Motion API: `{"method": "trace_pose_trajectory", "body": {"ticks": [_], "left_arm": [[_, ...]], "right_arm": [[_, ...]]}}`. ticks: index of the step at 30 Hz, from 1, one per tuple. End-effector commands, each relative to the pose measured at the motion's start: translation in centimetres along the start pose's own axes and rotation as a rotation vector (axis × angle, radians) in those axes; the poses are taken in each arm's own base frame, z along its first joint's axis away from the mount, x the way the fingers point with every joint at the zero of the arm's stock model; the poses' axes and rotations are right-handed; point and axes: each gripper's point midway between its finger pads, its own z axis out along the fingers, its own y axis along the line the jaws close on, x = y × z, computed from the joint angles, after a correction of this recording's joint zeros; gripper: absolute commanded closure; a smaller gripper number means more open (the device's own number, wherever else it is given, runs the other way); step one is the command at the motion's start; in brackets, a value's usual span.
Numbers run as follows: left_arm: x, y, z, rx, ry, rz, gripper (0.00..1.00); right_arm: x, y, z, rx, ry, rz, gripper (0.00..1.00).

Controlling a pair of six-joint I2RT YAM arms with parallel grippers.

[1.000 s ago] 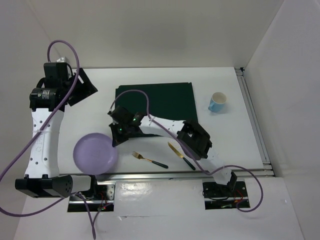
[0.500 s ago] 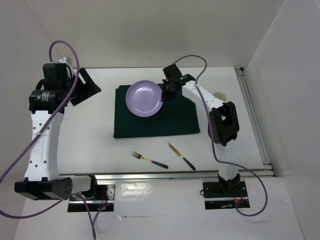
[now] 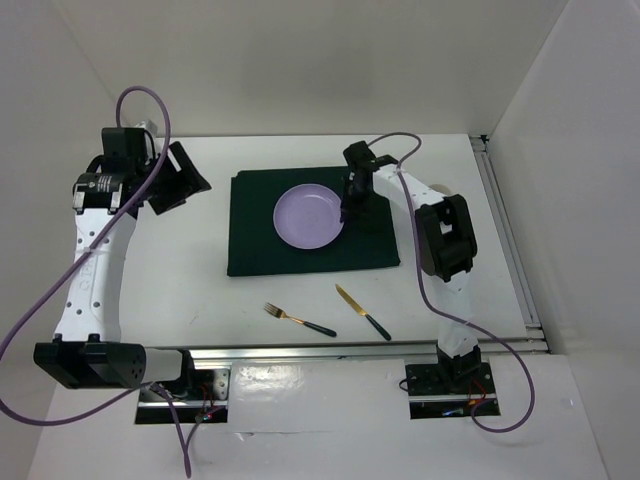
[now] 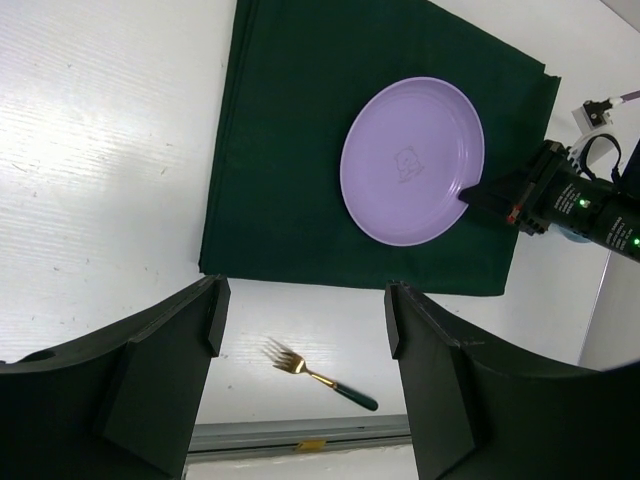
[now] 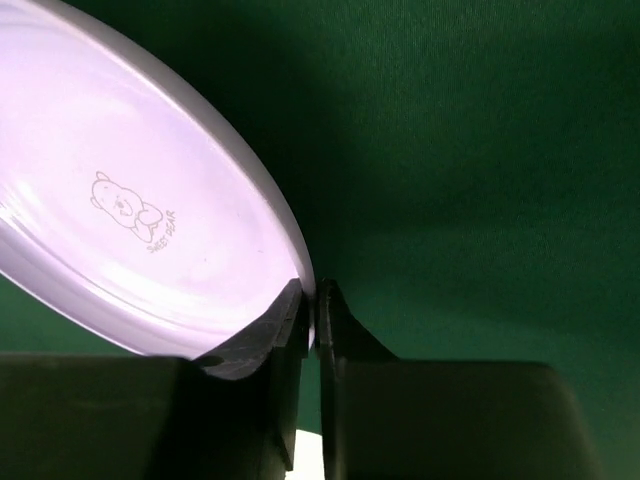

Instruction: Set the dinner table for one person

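Note:
The lilac plate is over the middle of the dark green mat, which lies on the white dinner table. My right gripper is shut on the plate's right rim. In the right wrist view the fingers pinch the rim of the plate over the mat. My left gripper is open and empty, held high over the table's far left. Its wrist view looks down on the plate, the mat and the right gripper.
A gold fork with a green handle and a matching knife lie on the table in front of the mat. The fork also shows between the left fingers. The metal rail runs along the near edge.
My right gripper carried the plate from the near left of the table onto the mat, then from the mat's far part to its middle. The left arm shifted slightly.

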Motion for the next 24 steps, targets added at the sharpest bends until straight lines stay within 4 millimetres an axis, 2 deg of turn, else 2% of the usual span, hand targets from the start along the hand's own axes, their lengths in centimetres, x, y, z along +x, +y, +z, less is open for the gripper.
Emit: {"method": "trace_pose_trajectory", "body": {"ticks": [1,3,4,5,6,7,8,10,11,12,13,14,17,18,20,21,23,24], "left_arm": [[-0.7,-0.6,0.1,0.033,-0.023,0.012,0.19],[-0.7,-0.4,0.5,0.029,-0.015,0.019,0.19],[-0.9,-0.5,0.1,0.023,-0.023,0.02,0.19],[-1.1,-0.5,0.4,0.021,-0.02,0.019,0.19],[-1.1,-0.5,0.6,0.015,-0.008,0.017,0.19],[-1.7,-0.8,0.1,0.025,-0.027,0.03,0.19],[-1.4,-0.6,0.5,0.016,-0.011,0.026,0.19],[-1.8,-0.9,0.2,0.022,-0.022,0.029,0.19],[-2.0,-1.0,0.2,0.026,-0.03,0.03,0.19],[-1.9,-0.8,0.8,0.022,-0.021,0.028,0.19],[-1.9,-0.8,0.8,0.022,-0.021,0.028,0.19],[-1.6,-1.2,0.9,0.03,-0.015,0.037,0.19],[-0.5,-2.2,1.9,0.063,0.033,0.064,0.19],[-0.2,-2.4,2.3,0.065,0.049,0.08,0.19],[0.6,-3.0,2.8,0.061,0.063,0.106,0.2],[0.7,-3.3,3.3,0.065,0.069,0.112,0.2],[1.2,-3.8,3.6,0.079,0.09,0.119,0.2],[1.6,-4.6,4.2,0.121,0.103,0.152,0.2]], "right_arm": [[0.0,0.0,0.3,-0.009,-0.003,0.0,0.85],[-0.4,-0.1,-0.2,0.004,-0.025,0.014,0.73],[-1.0,0.4,-1.0,-0.013,-0.053,0.011,0.53],[-1.2,0.6,-1.6,-0.021,-0.065,0.01,0.46],[-1.4,0.8,-2.1,-0.027,-0.074,0.009,0.43],[-2.5,1.6,-3.7,-0.049,-0.11,0.005,0.42],[-3.1,2.1,-4.8,-0.061,-0.13,-0.014,0.42],[-4.7,2.5,-7.6,-0.055,-0.198,-0.029,0.4],[-6.4,2.7,-11.1,-0.045,-0.295,-0.041,0.38],[-7.1,2.6,-12.8,-0.032,-0.344,-0.048,0.3],[-7.5,2.2,-14.5,-0.014,-0.39,-0.053,0.27],[-7.9,0.6,-17.3,0.008,-0.442,-0.038,0.27],[-8.4,-4.4,-20.3,0.093,-0.51,0.035,0.26],[-8.4,-8.1,-21.5,0.129,-0.538,0.099,0.23],[-8.2,-11.6,-22.7,0.13,-0.554,0.17,0.16],[-7.6,-14.9,-21.7,0.156,-0.514,0.232,0.14],[-7.4,-17.1,-21.6,0.158,-0.508,0.289,0.11],[-7.4,-19.1,-20.8,0.175,-0.475,0.332,0.11]]}}
